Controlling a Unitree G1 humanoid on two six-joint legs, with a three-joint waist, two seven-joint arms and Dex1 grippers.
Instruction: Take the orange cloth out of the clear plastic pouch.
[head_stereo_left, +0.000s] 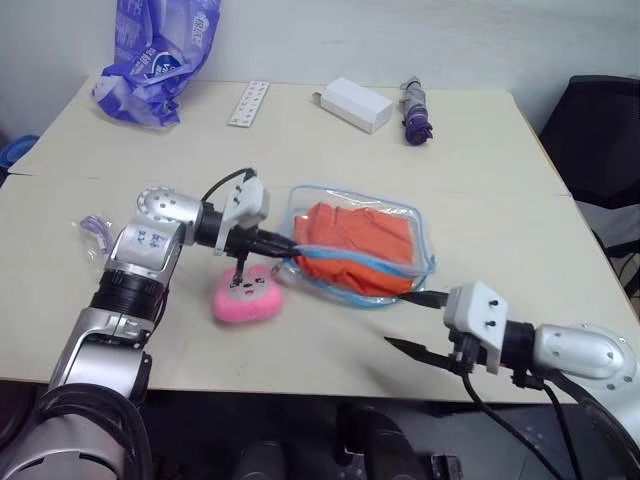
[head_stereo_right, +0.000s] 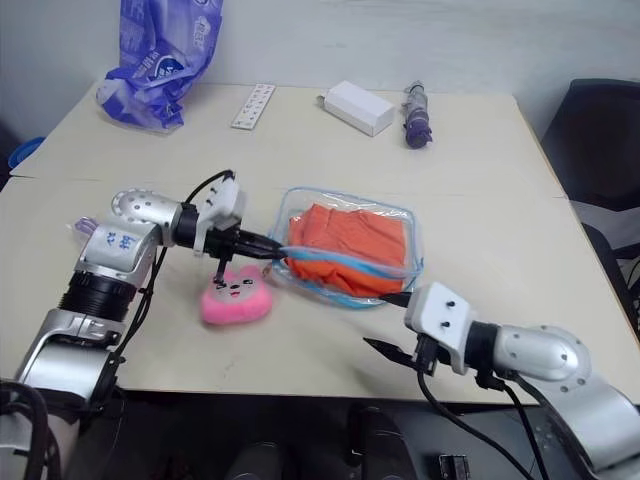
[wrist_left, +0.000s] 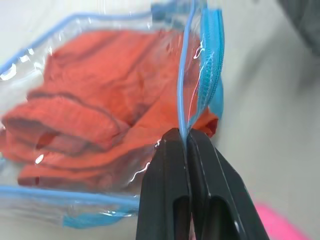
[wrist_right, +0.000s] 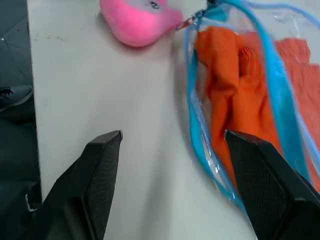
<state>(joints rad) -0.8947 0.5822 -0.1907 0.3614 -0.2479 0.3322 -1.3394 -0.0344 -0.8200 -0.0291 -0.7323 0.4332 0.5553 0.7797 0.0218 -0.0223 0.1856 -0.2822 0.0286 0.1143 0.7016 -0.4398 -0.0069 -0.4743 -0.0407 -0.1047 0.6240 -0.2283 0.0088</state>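
Counter (head_stereo_left: 500, 240) carries everything. Clear pouch (head_stereo_left: 400, 215) lies flat mid-counter, orange cloth (head_stereo_left: 355, 245) still fully inside, bunched in folds. Pink plush (head_stereo_left: 247, 297) sits just beside the pouch's left edge. Left gripper (wrist_left: 187, 142) is clamped tight on the pouch's blue zipper edge, likely to anchor it and hold the mouth up. Right gripper (wrist_right: 172, 150) hangs with fingers spread wide, holding nothing, aimed at the pouch's near edge, presumably lined up to go in for the cloth.
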